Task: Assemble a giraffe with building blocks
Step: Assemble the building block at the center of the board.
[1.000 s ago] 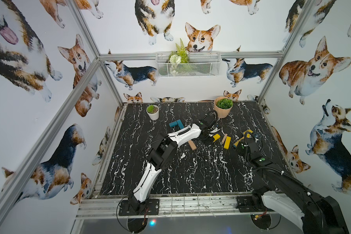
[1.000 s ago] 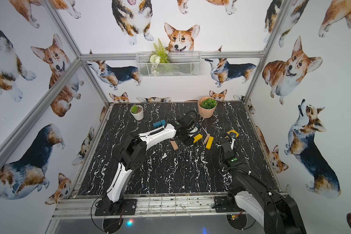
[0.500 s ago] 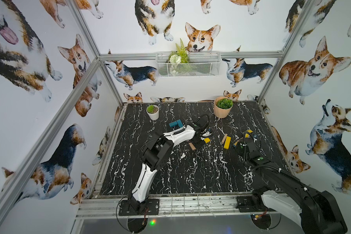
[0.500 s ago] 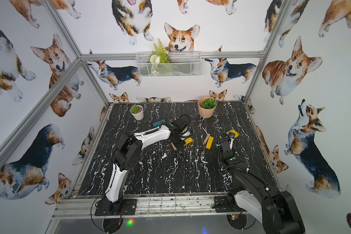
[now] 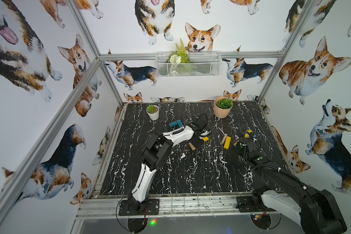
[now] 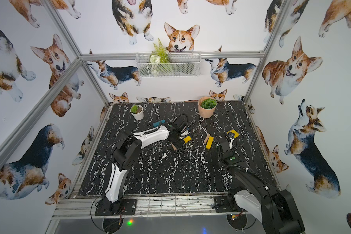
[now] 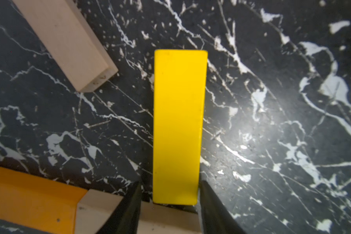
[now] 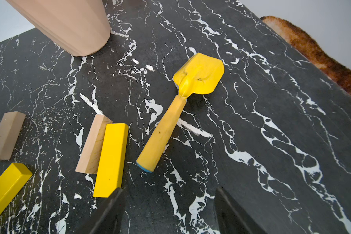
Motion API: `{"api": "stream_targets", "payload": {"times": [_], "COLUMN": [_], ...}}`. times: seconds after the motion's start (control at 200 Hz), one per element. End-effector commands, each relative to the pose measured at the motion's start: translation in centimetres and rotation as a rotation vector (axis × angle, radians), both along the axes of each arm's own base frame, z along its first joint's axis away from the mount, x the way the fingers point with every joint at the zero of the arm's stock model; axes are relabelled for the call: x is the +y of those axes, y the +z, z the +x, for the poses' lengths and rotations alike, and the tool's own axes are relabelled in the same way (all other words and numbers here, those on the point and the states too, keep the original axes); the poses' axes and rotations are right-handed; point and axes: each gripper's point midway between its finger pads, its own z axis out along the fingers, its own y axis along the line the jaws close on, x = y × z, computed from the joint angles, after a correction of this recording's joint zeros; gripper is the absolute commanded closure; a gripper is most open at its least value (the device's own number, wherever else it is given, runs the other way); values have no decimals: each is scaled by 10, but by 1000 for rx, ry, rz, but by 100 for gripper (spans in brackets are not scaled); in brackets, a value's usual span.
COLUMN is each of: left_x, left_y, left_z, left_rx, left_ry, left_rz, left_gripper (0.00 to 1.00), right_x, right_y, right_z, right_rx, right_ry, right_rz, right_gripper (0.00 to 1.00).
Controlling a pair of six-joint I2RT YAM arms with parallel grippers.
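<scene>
While the left pincer point(image 7: 170, 183) stands slightly apart around a yellow plank point(image 7: 177, 121) flat on the desk point(image 7: 272, 121), a tan plank point(image 7: 69, 44) and an orange plank point(image 7: 28, 198) lie near; the right pincer point(image 8: 168, 189) gapes empty, toy shovel point(image 8: 170, 125) ahead.

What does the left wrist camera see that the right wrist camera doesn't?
Only the left wrist view shows the orange plank, and a yellow plank lying flat between the left fingers. Only the right wrist view shows the yellow toy shovel, the peach pot, and a tan plank side by side with another yellow plank. Both show the black marble table, and both have tan and yellow planks in them.
</scene>
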Motion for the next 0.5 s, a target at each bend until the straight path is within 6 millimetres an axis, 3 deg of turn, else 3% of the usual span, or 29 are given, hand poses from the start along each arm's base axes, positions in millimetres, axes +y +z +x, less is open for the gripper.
{"api": "stream_targets", "payload": {"times": [0.0,0.185,0.33,0.496], "left_x": [-7,-26,-42,-44], "left_y": [15,38,31,17], "left_z": [8,17,19,21], "left_rx": [-23,-42,-6,13], "left_ry": [8,-4,-41,-49], "left_rz": [-38,-111,-112,-94], "left_gripper": [43,40,41,41], "right_x": [2,4,4,6], "right_y": [5,5,4,5], "right_z": [5,6,6,7], "right_rx": [-28,-29,-26,-29], "right_ry": [4,9,13,22], "right_rz": [10,13,12,15], "right_gripper": [27,26,26,25]}}
